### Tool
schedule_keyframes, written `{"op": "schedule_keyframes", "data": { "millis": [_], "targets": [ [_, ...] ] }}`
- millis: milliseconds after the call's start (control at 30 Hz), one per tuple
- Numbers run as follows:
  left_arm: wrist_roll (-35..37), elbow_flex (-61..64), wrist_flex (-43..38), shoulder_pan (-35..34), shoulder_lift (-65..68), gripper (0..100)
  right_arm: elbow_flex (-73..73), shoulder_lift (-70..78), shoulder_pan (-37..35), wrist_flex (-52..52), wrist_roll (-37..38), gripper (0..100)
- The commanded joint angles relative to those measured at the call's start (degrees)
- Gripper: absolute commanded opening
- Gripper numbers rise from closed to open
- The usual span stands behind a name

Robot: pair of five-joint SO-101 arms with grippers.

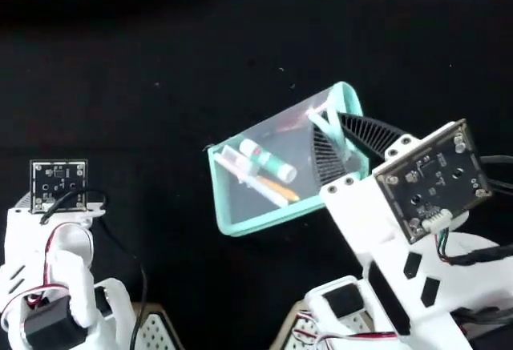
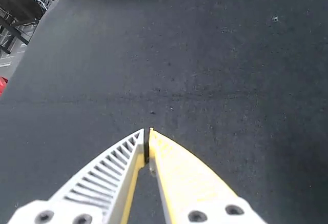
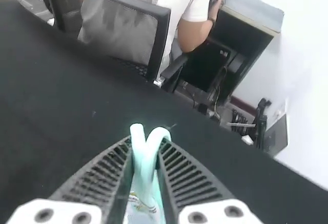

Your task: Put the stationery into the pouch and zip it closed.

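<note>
Right pincer (image 3: 146, 136) tight on pouch (image 1: 258, 223), one corner hidden behind arm (image 1: 385, 230); left pincer (image 2: 147, 133) closed, empty.

Black cloth-covered table (image 1: 120, 102) with a clear, teal-trimmed pouch (image 1: 244, 204) on it near the middle

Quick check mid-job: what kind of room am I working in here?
Probably an office or lab: a black-covered table, a mesh-backed office chair beside it, and a dark desk against a white wall.
</note>
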Motion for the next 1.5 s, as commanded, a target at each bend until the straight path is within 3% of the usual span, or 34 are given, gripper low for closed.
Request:
{"op": "schedule_keyframes", "data": {
  "millis": [0,100,267,433,567,667,733,933,1133,1467],
  "targets": [
    [-0.62,-1.8,-1.32,0.57,0.53,3,-0.84,0.4,0.09,-5.36,-0.44,1.2],
    [-0.62,-1.8,-1.41,3.12,0.7,3,1.54,0.48,0.09,-12.04,-0.44,1.2],
    [-0.35,-2.33,-1.41,15.69,0.26,3,8.75,0.48,-0.35,-24.97,-0.44,1.2],
    [0.0,-2.24,-6.07,26.15,0.26,3,12.7,0.57,-9.85,-31.47,-0.44,1.2],
    [5.8,-2.33,-9.32,31.16,0.18,7,14.64,2.95,-13.8,-38.59,-0.44,1.2],
    [12.04,-3.47,-8.44,35.82,0.18,15,14.55,7.52,-13.89,-42.73,-0.09,1.2],
    [15.56,-5.32,-7.65,39.78,0.18,16,13.23,10.42,-13.89,-44.31,-0.09,1.2],
    [17.14,-6.46,-7.91,50.42,0.18,16,1.1,18.07,-13.89,-44.48,0.0,1.2],
    [24.97,-6.55,-11.87,55.16,0.18,16,-10.51,26.68,-13.89,-44.13,0.0,1.2],
    [28.92,4.97,-31.65,54.9,0.18,16,-17.89,32.92,-16.53,-41.58,0.0,1.2]
  ]
}}
